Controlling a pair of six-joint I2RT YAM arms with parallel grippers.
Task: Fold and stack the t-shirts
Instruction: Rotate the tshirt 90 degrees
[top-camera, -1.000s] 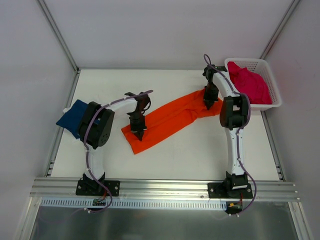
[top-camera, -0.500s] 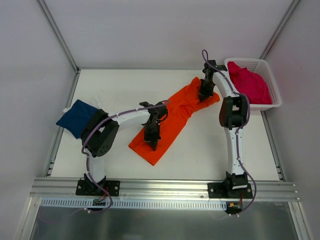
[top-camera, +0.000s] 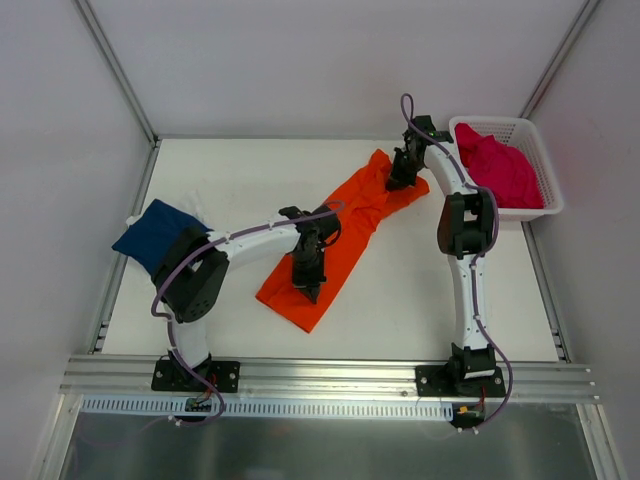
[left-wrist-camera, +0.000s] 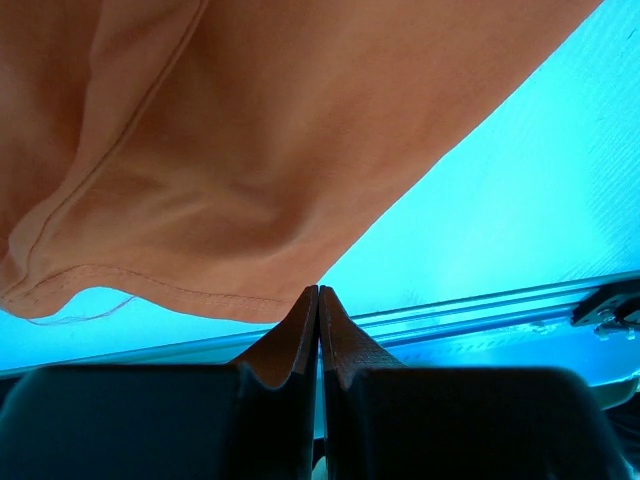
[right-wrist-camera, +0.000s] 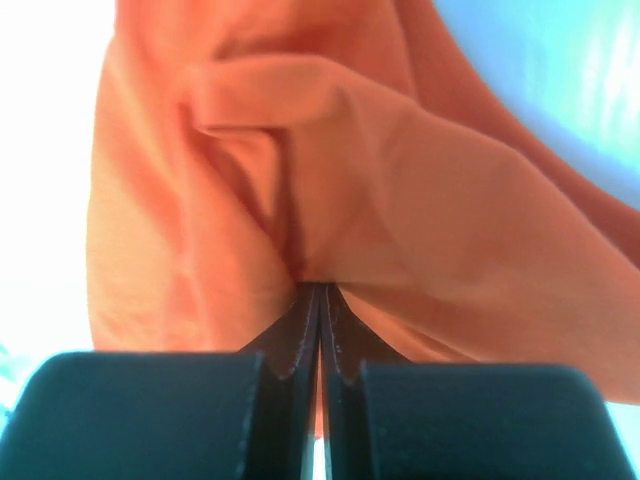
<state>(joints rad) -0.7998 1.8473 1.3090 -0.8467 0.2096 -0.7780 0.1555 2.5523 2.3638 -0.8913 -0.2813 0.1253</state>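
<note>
Both closed: the left gripper (top-camera: 308, 288) pinches the near hem of the bright orange cloth t-shirt (top-camera: 350, 225), the right gripper (top-camera: 400, 180) its far end; it stretches diagonally over the white worktop (top-camera: 230, 180).

Left arm (top-camera: 262, 232) and right arm (top-camera: 466, 290): white tubular links, bulky black joint housings, one thin purple cable along each. Black base plates bolt onto the aluminium rail (top-camera: 330, 372). At the ends far from that rail, dark fingers (left-wrist-camera: 285, 345) taper to wedges.
</note>
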